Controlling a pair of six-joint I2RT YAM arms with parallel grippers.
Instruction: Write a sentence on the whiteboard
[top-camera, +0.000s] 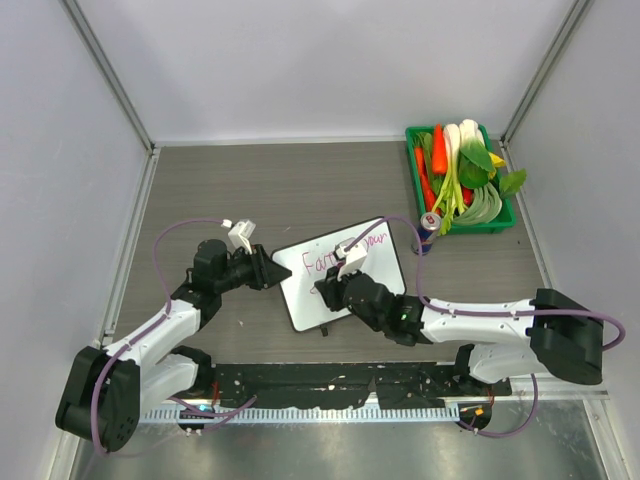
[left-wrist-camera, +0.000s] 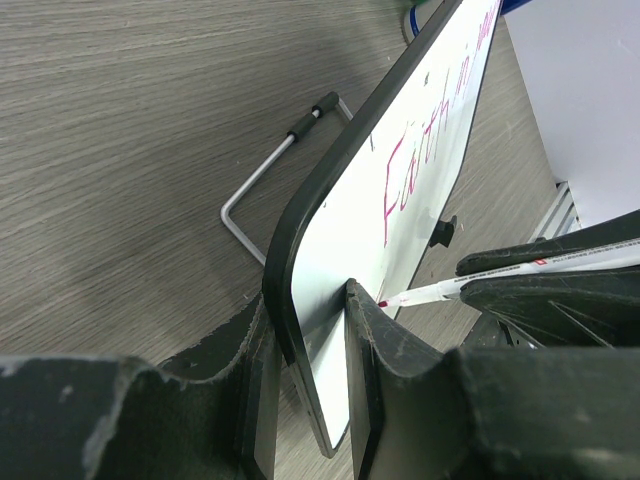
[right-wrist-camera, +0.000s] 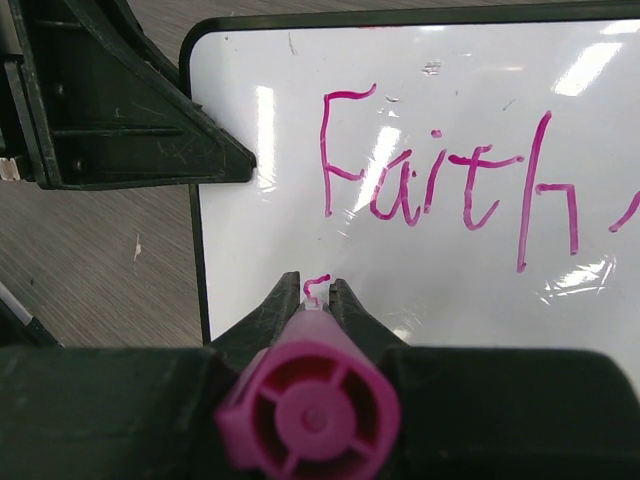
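Grey table (top-camera: 300, 190) centre: my left gripper (left-wrist-camera: 310, 330) pinches the board's (top-camera: 300, 300) left edge to steady it, while my right gripper (right-wrist-camera: 315, 290), closed on the marker (right-wrist-camera: 308, 410), begins the sentence's (right-wrist-camera: 327, 150) second line.

From above and behind, the top camera overlooks the grey wood-grain surface (top-camera: 300, 180). Close wrist cameras share the small white rounded-corner whiteboard (top-camera: 303, 298): left edge-on, right facing its front.

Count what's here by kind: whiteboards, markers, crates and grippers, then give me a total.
whiteboard: 1
marker: 1
green crate: 1
grippers: 2, left gripper and right gripper
total: 5
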